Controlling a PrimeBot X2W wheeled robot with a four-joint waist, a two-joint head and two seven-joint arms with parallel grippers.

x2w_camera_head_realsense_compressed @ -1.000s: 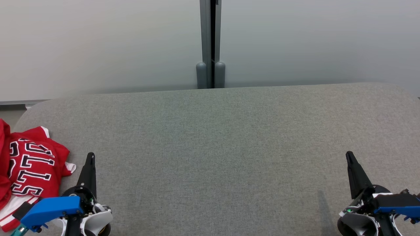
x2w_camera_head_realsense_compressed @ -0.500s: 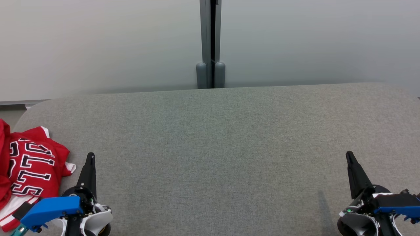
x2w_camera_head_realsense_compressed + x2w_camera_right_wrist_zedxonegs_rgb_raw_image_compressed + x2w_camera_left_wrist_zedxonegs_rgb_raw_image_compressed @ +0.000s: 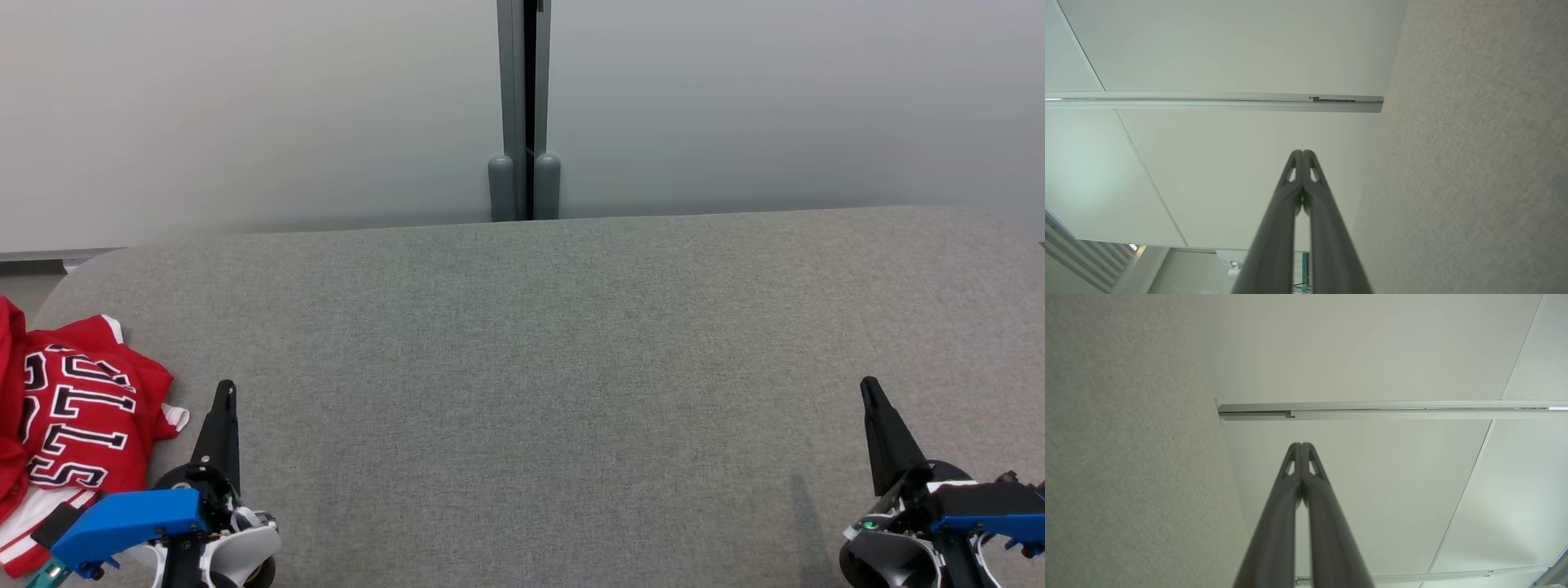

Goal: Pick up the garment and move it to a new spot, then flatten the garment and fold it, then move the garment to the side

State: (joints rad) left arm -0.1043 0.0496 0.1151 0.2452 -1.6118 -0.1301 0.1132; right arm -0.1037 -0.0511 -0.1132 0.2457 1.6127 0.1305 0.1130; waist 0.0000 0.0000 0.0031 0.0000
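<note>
Jaws pressed together on left gripper (image 3: pixel 224 390) & right gripper (image 3: pixel 869 385), both at near edge of grey worktop (image 3: pixel 539 343); red garment (image 3: pixel 77 408) w/ lettering lies crumpled at worktop's left end, beside left gripper.

Grey woven cloth over the table (image 3: pixel 571 343), matt, finely grained, slightly rough to the eye. Soft red knit cloth for the jersey (image 3: pixel 77 408), creased, with flat printed black-and-white lettering and white trim. Dark plastic on the long fingers of the left gripper (image 3: pixel 224 390) and right gripper (image 3: pixel 868 385), smooth, matt, shows only a faint sheen. Smooth blue plastic cover (image 3: pixel 131 523) and glossy white housing (image 3: pixel 245 545) at the left wrist. Pale wall panels (image 3: pixel 245 106), smooth and matt. Grey metal rail (image 3: pixel 513 82) between them, satin-finished, with rounded grey caps (image 3: pixel 501 188) at its foot, matt
</note>
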